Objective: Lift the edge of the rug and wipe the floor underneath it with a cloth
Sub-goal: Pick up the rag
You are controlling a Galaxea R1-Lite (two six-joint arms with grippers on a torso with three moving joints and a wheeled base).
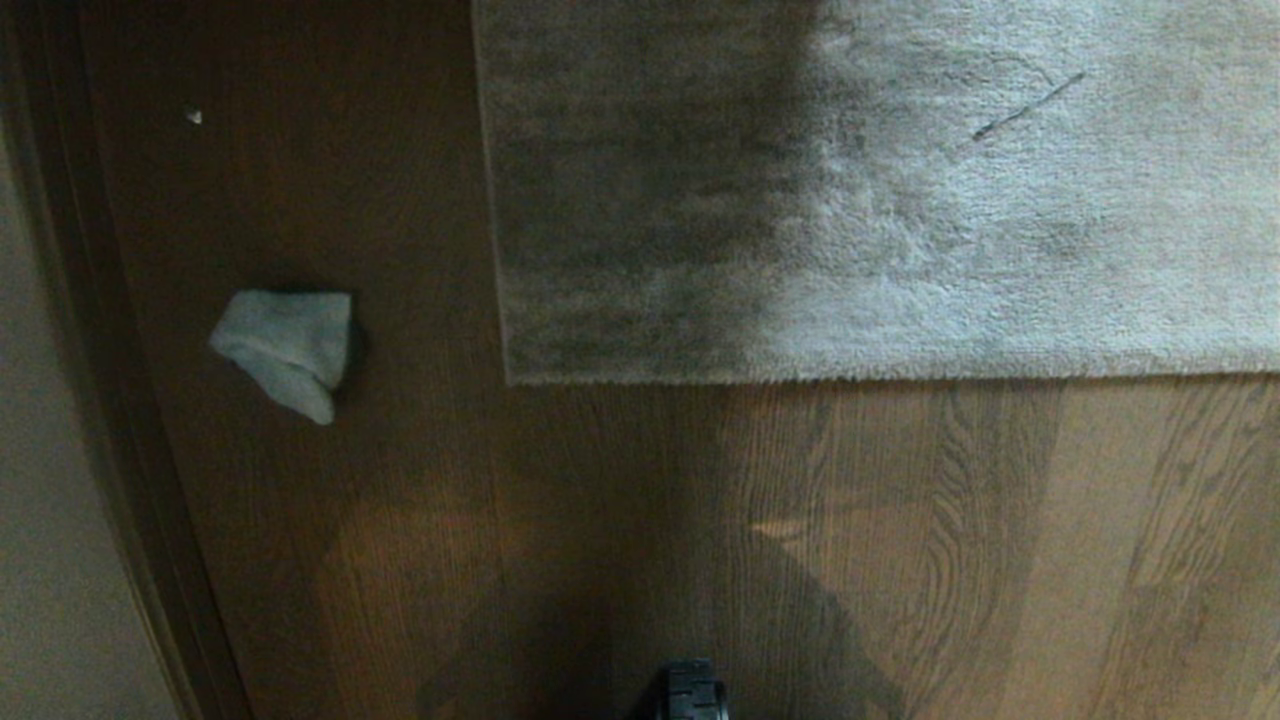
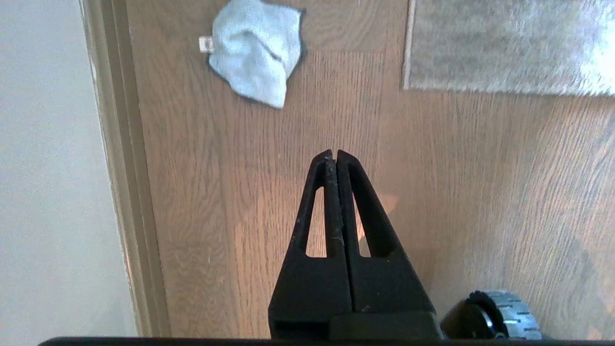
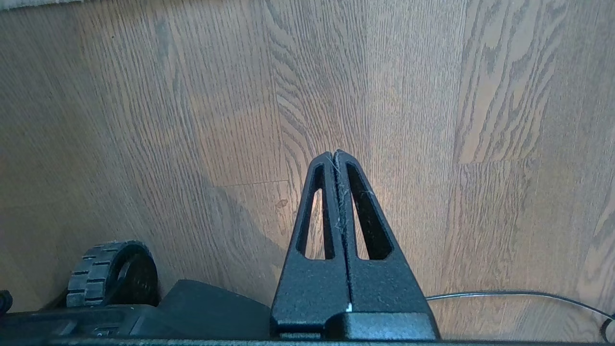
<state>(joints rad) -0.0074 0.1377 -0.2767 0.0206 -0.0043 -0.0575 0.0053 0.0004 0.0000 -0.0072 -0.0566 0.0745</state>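
Observation:
A grey-beige shaggy rug (image 1: 900,200) lies flat across the upper right of the head view, its near edge (image 1: 900,378) straight on the brown wood floor (image 1: 600,520). Its corner (image 2: 413,86) also shows in the left wrist view. The pale crumpled cloth (image 1: 288,348) rests on the floor to the left of the rug, near the wall. In the left wrist view the cloth (image 2: 254,53) lies ahead of my left gripper (image 2: 335,154), which is shut and holds nothing. My right gripper (image 3: 336,154) is shut and empty over bare floor (image 3: 432,96). Neither arm shows in the head view.
A dark baseboard (image 1: 110,380) and pale wall (image 1: 50,500) run along the left. A wheel of my base (image 1: 692,692) shows at the bottom of the head view and at the left of the right wrist view. A thin cable (image 3: 519,293) lies on the floor.

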